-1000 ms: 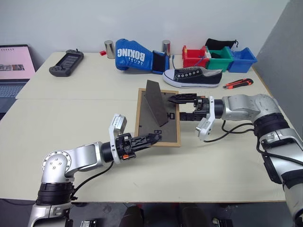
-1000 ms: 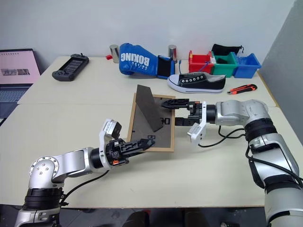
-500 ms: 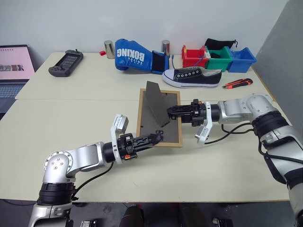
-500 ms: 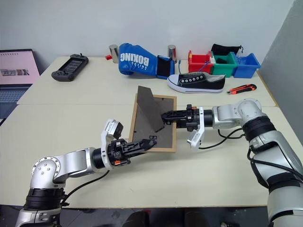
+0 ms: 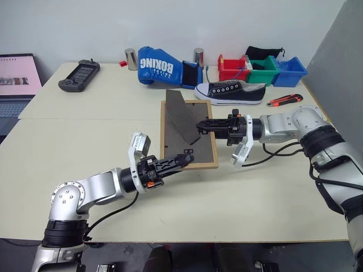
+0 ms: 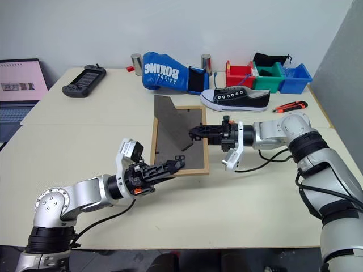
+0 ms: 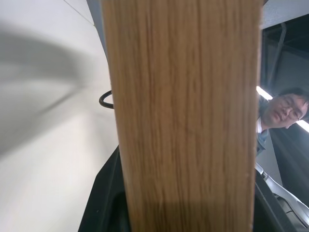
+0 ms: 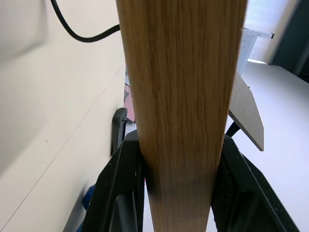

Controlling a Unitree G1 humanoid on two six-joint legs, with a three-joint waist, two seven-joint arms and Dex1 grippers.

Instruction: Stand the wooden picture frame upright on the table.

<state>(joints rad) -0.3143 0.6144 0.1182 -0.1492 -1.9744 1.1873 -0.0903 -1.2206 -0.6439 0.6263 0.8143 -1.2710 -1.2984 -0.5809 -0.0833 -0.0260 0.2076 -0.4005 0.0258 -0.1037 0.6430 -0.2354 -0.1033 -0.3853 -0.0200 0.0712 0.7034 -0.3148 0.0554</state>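
Note:
The wooden picture frame is held off the table near its middle, tilted, dark grey back toward me and its stand folded out. My left gripper is shut on the frame's near lower edge. My right gripper is shut on its right edge, reaching in level from the right. In the left wrist view the light-wood edge runs between the black fingers. The right wrist view shows the same edge clamped between that gripper's fingers. The picture side is hidden.
Along the far edge lie a blue boxing glove, a black sneaker, coloured bins, a box cutter and a game controller. A laptop sits far left. A person is beyond the table.
My right gripper closed onto the frame's right edge. The frame, already off the table and tilted a second ago, has shifted slightly, its top edge now farther left.

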